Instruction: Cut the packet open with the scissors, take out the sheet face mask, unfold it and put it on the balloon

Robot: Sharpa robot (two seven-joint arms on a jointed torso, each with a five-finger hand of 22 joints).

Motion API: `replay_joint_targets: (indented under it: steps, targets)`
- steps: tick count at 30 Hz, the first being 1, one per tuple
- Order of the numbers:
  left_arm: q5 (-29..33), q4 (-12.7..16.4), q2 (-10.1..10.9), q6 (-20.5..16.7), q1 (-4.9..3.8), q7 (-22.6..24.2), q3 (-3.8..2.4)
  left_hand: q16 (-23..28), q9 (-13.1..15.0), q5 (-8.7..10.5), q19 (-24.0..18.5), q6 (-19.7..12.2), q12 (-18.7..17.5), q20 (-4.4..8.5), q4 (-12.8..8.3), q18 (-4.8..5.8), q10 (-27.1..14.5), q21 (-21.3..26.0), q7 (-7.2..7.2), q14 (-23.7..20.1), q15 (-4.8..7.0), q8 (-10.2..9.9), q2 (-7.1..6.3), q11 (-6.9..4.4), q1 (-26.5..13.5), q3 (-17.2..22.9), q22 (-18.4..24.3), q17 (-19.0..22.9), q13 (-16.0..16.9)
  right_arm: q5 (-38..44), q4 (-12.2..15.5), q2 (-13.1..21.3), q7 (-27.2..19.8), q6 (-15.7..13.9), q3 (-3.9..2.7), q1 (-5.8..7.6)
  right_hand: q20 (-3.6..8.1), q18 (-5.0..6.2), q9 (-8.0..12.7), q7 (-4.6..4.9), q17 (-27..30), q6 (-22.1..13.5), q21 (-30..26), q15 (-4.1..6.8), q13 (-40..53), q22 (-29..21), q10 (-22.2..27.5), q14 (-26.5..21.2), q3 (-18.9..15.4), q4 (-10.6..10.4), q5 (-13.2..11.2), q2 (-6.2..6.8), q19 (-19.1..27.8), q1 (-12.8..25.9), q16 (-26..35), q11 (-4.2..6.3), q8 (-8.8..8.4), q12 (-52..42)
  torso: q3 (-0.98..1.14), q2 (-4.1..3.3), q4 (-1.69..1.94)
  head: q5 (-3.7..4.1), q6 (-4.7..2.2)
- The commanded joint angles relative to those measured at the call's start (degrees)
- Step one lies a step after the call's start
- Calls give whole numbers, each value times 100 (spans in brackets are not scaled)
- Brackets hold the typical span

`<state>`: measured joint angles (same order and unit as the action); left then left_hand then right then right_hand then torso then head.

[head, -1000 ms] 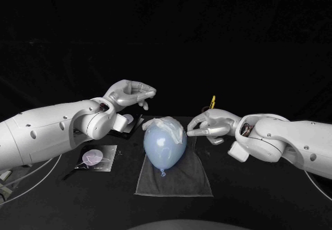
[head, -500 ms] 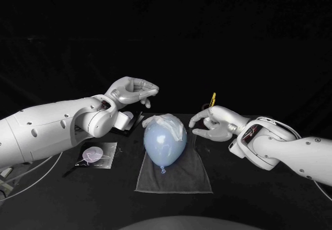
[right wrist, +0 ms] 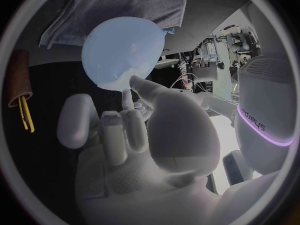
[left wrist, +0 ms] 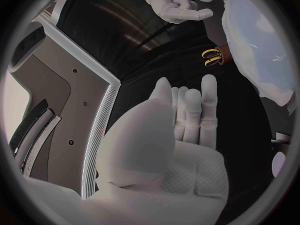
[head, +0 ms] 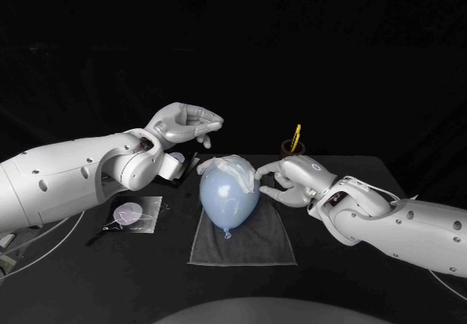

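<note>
A pale blue balloon (head: 229, 199) lies on a dark grey towel (head: 248, 243) in the middle of the table. The white sheet mask (head: 228, 165) is draped over the balloon's far end. My right hand (head: 284, 179) reaches in from the right, thumb and a finger apart beside the mask's edge at the balloon's far right side; the right wrist view shows those fingertips (right wrist: 129, 82) against the balloon (right wrist: 122, 50). My left hand (head: 185, 125) hangs raised above the table to the left of the balloon, fingers curled in, holding nothing.
Yellow-handled scissors (head: 297, 133) stand in a brown holder (head: 289, 146) behind my right hand. The cut packet (head: 136, 216) lies flat on the table at the left. A white part of my arm sits at my left wrist.
My right hand drew back from the balloon half a second ago and has now come in again to its far right side. The left hand stays raised.
</note>
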<state>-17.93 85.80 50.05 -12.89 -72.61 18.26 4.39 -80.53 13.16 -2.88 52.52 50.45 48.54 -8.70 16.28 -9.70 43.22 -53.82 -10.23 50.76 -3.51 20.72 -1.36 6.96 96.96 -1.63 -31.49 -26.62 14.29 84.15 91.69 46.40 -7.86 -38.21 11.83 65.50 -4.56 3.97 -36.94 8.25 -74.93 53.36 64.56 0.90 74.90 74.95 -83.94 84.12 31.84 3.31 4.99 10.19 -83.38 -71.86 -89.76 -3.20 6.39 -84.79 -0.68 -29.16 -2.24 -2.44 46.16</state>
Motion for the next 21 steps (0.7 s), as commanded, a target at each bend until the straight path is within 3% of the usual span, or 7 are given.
replay_joint_targets:
  steps: [1,7,12,21]
  targets:
    - [-98,26,-12,99,1,106,-5,22,0,7,-35,-11,-10,-11,7,-85,2,8,9,-27,4,-25,-1,-7,43,30,2,-5,-5,434,-22,-63,176,-494,-7,-58,-38,66,5,33,-1507,-6,-30,-43,1124,856,-339,588,-31,-4,-19,50,7,15,-24,-39,-25,10,5,3,6,14,40]
    - [-121,40,-6,92,1,103,-5,25,1,7,-35,-9,-9,-11,6,-85,6,9,8,-19,5,-26,-5,-8,47,34,2,-16,-6,475,-58,-167,193,-541,-8,-169,-49,62,33,33,-1507,36,0,-49,1154,864,-361,588,-62,-25,-50,54,-4,22,-24,-43,-37,-33,-5,5,5,27,47]
    - [-125,43,-15,93,1,99,-5,25,1,7,-35,-9,-9,-11,6,-85,6,9,8,-19,5,-26,-5,-8,47,34,2,-16,-6,485,-82,-208,229,-576,-9,-245,-55,61,53,32,-1507,59,14,-52,1161,867,-366,588,-86,-46,-80,52,-10,31,-24,-43,-49,-44,-6,11,11,48,132]
    - [-129,49,-16,90,0,98,-6,32,1,6,-35,-7,-10,-9,0,-86,10,8,9,-13,8,-29,-12,-9,67,48,3,-18,-9,489,-133,-282,289,-534,-10,-327,-61,63,85,29,-1507,93,14,-52,1170,868,-373,588,-117,-86,-120,31,-14,43,-24,-42,-67,-58,-6,10,6,-7,131]
